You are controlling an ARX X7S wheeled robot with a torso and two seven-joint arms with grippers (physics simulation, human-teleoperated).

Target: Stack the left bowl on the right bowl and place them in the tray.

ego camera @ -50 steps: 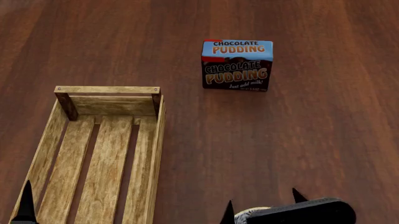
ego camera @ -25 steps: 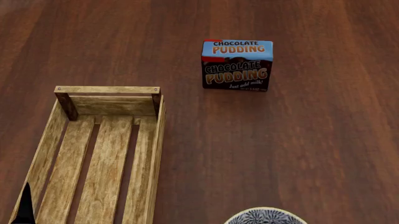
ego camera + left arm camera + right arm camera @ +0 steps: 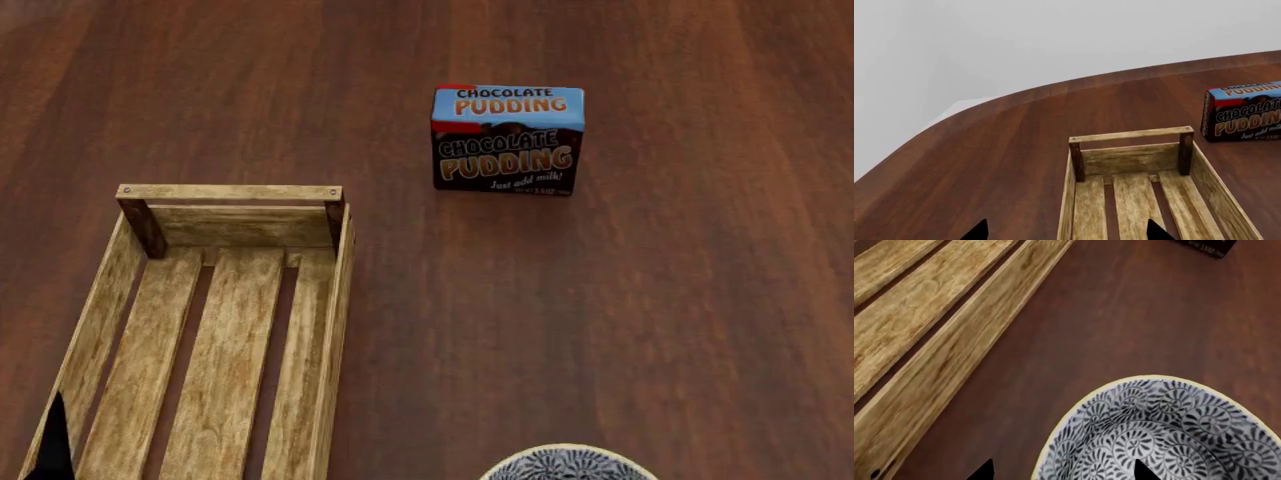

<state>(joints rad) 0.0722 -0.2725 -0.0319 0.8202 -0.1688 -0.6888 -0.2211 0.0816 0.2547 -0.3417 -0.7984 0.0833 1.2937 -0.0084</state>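
Observation:
The tray point(image 3: 134, 215) is a long light-wood crate at the left of the head view, with nothing in it where it shows. Only one bowl point(image 3: 567, 463) shows, white with a dark swirl pattern, cut off by the bottom edge. I cannot tell which of the two it is. My right gripper point(image 3: 1062, 472) is open above that bowl point(image 3: 1167, 435), one fingertip outside the rim and one over the inside. My left gripper point(image 3: 1067, 234) is open too, its tips on either side of the tray's point(image 3: 1131, 135) long side wall. In the head view only one left fingertip point(image 3: 54, 445) shows.
A chocolate pudding box point(image 3: 507, 140) stands upright on the dark wooden table point(image 3: 667, 300), beyond and to the right of the tray. The table's curved far edge point(image 3: 1021, 95) shows in the left wrist view.
The right gripper, seen over the bowl at the bottom of the head view earlier, has dropped out of that view. The left fingertip sank slightly. Tray, box and bowl stayed put.

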